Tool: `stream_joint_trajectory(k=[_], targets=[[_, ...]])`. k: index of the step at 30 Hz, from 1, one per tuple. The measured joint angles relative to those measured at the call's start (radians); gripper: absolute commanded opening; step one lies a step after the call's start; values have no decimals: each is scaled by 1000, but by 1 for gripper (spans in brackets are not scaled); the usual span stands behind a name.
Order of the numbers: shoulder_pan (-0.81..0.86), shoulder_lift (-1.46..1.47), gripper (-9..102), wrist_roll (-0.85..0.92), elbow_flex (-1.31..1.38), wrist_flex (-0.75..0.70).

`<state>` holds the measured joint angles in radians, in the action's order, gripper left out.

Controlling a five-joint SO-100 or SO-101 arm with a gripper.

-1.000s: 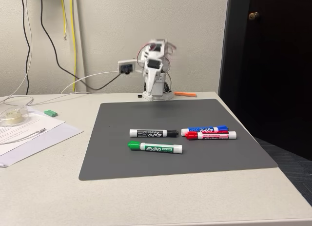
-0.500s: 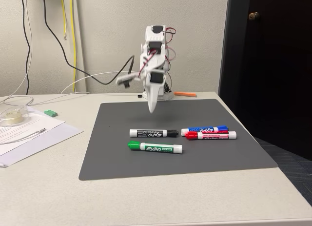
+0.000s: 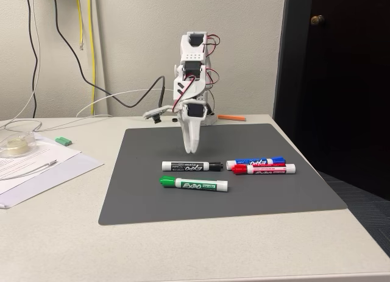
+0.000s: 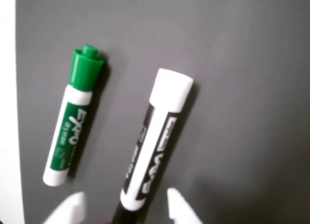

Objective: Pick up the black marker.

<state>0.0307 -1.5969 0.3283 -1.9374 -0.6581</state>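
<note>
- Wide grey mat on a pale table, seen whole from the fixed view; in the wrist view just a grey field with a white strip of table at the left edge.
- White arm with red wiring rising at the mat's far edge, gripper pointing straight down, hanging above the mat just behind the black marker and not touching it.
- Black marker lying flat mid-mat, cap toward the right in the fixed view; in the wrist view its capped end cut off at the bottom edge, barrel running up between two white fingertips.
- Gripper spread apart there, a tip on each side of the barrel, gripping nothing; from the fixed view the gap hard to judge, perhaps narrow.
- Green marker nearer the camera, alongside the black one; in the wrist view to its left.
- Blue marker and red marker touching side by side, right of the black one.
- Papers and a clear round dish at far left, contents unclear.
</note>
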Motion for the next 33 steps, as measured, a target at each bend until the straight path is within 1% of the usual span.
stream_joint_trajectory(k=[5,10,19,33], targets=[[3,58,29,34,32,-8],[8,133,21,92,86,-12],[17,227,11,206,156,-28],[18,229,0,239,160,-31]])
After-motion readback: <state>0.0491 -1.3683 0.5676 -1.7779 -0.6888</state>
